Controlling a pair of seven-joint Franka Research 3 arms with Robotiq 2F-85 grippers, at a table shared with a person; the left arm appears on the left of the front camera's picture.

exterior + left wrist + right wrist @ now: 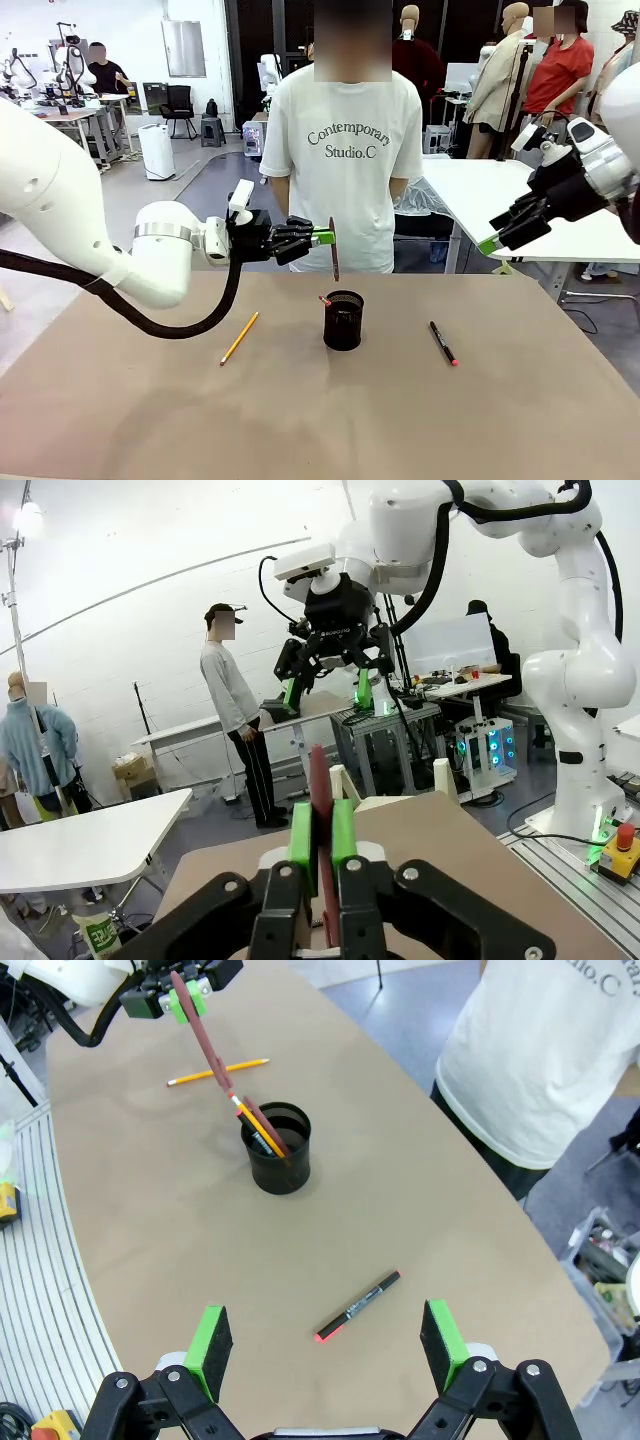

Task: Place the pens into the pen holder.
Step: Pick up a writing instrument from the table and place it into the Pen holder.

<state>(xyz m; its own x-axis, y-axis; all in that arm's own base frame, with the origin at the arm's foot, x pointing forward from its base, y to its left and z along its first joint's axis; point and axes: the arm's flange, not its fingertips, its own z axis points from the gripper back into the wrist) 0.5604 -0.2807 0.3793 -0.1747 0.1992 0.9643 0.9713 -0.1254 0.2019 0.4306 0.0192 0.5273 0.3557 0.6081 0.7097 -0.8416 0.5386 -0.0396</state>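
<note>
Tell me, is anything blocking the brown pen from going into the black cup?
Nothing visible does. The left gripper holds the brown pen just above the black cup's open top; pens already inside leave room.

My front camera sits at my side of the table (300,420), between the arms. It looks across at the person (345,150) on the far side, and the pen holder (343,320) falls mid-frame. My left wrist camera looks nearly level along the left gripper (321,815). It is close on the reddish-brown pen (320,775), with the right gripper (328,692) farther off, upper middle. My right wrist camera looks steeply down from above the table. It shares the pen holder, the black marker (358,1306) and the yellow pencil (218,1072) with the front view.
</note>
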